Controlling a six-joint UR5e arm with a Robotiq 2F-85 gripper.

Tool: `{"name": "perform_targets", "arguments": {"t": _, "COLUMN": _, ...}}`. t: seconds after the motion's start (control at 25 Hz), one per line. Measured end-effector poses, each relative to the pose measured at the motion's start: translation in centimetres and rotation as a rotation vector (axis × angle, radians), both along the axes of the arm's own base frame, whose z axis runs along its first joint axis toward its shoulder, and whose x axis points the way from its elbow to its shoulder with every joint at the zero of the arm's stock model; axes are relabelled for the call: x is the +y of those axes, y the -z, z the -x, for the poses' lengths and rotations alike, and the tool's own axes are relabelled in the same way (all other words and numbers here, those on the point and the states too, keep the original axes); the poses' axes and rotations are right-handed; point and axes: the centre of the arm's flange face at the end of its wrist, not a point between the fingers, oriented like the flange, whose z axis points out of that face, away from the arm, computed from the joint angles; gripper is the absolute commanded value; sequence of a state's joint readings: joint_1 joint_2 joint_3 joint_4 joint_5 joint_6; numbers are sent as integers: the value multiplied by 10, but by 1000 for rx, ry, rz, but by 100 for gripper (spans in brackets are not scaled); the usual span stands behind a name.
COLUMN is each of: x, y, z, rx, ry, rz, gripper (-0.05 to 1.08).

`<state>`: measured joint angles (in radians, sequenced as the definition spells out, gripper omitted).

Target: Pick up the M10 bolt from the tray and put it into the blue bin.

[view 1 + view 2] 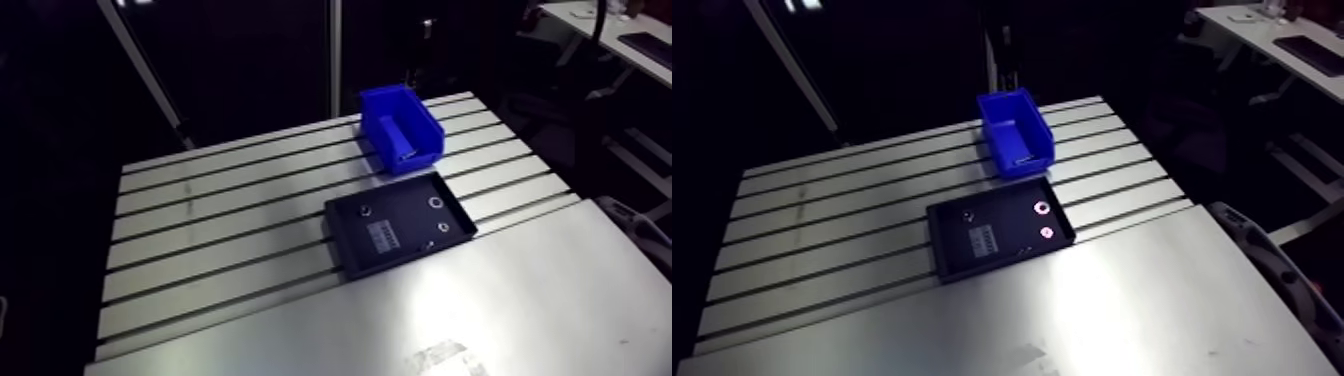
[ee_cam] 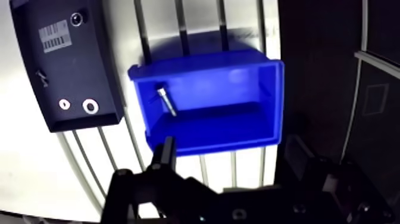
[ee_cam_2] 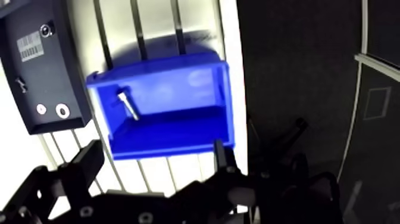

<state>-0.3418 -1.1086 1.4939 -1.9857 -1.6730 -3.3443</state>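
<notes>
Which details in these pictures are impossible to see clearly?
- Wrist view: print on the label of the tray, too small.
- Wrist view: size of the bolt in the bin, too small.
- Arm view: kinds of small parts on tray, too small.

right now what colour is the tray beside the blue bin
The tray is black, with a white barcode label on it. It shows best in the wrist view.
</notes>
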Motion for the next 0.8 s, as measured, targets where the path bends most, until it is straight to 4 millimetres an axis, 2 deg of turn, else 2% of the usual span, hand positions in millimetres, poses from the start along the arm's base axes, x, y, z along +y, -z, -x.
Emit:
{"name": "perform_targets", "arguments": {"t": 0.44, "x": -16, "y": -95, "z": -14, "rx": 19, "ry": 312, "rz": 20, "gripper": 1}}
{"name": "perform_targets", "arguments": {"t": 0.64, "x": -34, "y": -133, "z": -30, "rx": 14, "ry": 536, "rz": 28, "gripper": 1}}
{"name": "perform_targets", "arguments": {"t": 0.8, "x": -51, "y": -158, "z": -52, "rx": 5, "ry": 790, "rz": 26, "gripper": 1}}
